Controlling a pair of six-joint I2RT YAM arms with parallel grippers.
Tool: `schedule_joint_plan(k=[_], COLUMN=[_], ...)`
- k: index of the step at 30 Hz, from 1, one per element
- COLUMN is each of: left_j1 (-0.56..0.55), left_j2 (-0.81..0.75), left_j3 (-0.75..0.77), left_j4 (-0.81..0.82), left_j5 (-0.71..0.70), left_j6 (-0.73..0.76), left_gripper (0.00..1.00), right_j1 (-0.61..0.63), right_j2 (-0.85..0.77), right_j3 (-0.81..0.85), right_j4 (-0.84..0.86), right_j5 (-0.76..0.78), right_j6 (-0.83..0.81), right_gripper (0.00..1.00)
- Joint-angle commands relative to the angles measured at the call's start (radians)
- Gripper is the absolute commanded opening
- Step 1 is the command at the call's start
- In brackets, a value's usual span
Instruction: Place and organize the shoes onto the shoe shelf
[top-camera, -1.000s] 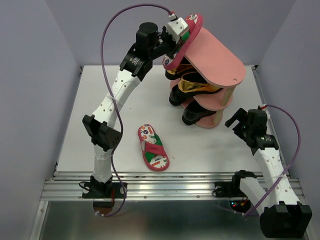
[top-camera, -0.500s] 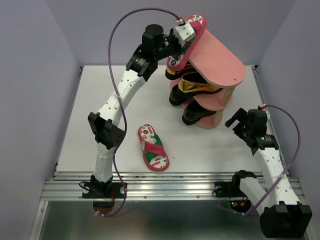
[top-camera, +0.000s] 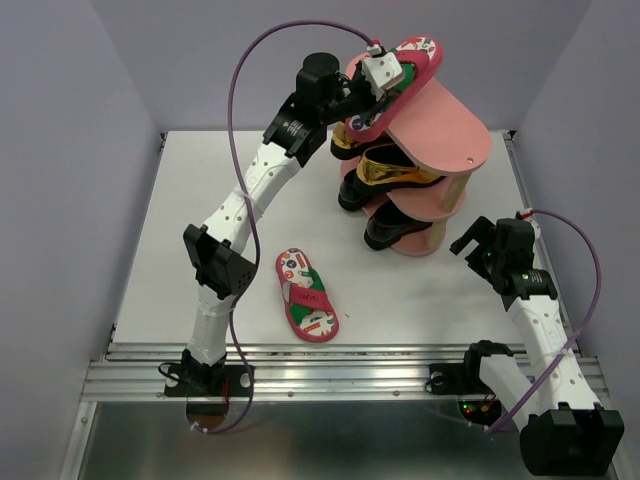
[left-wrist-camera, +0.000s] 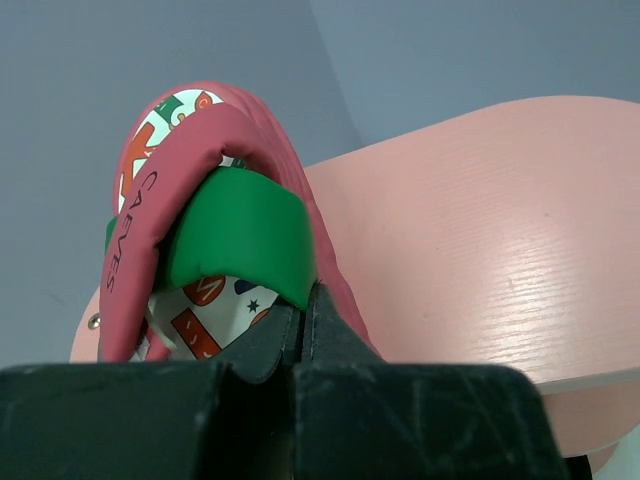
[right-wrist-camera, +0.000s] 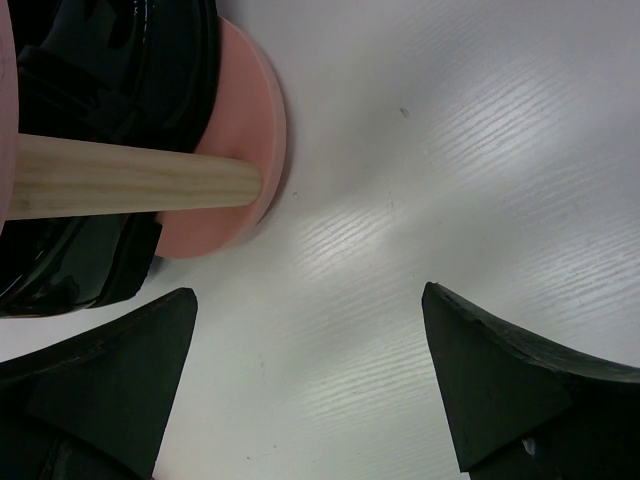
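The salmon-pink shoe shelf (top-camera: 440, 125) stands at the back right of the table. Gold loafers (top-camera: 385, 168) sit on its middle tier and black loafers (top-camera: 385, 228) on lower boards. My left gripper (top-camera: 385, 72) is shut on a pink flip-flop (top-camera: 412, 55), pinching its green strap (left-wrist-camera: 240, 235), and holds it tilted at the far edge of the top board (left-wrist-camera: 480, 230). The second flip-flop (top-camera: 306, 295) lies flat on the table near the front. My right gripper (right-wrist-camera: 310, 380) is open and empty, well above the table beside the shelf's base (right-wrist-camera: 235, 160).
A wooden post (right-wrist-camera: 130, 180) of the shelf and a glossy black loafer (right-wrist-camera: 90, 70) show at the left of the right wrist view. Purple walls enclose the white table (top-camera: 200, 230). A metal rail (top-camera: 340, 375) runs along the front edge.
My left arm has carried the flip-flop to the right, from beside the shelf's top board onto its far edge. The right arm has not moved.
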Motion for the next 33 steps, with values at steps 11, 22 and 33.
schedule_joint_plan(k=[11, 22, 33], left_j1=[-0.021, -0.023, -0.004], left_j2=[-0.044, -0.142, -0.48], left_j3=[0.064, 0.09, -0.299], left_j4=[0.156, 0.17, 0.052], left_j5=[-0.03, -0.123, -0.734], left_j6=[-0.072, -0.168, -0.674], left_gripper=[0.48, 0.91, 0.89], right_j1=[-0.002, -0.002, -0.002], right_j2=[-0.014, -0.019, -0.003], right_j3=[0.038, 0.033, 0.035], right_j4=[0.006, 0.009, 0.009], right_j5=[0.004, -0.001, -0.001], right_j6=[-0.007, -0.004, -0.006], right_gripper=[1.0, 1.0, 1.0])
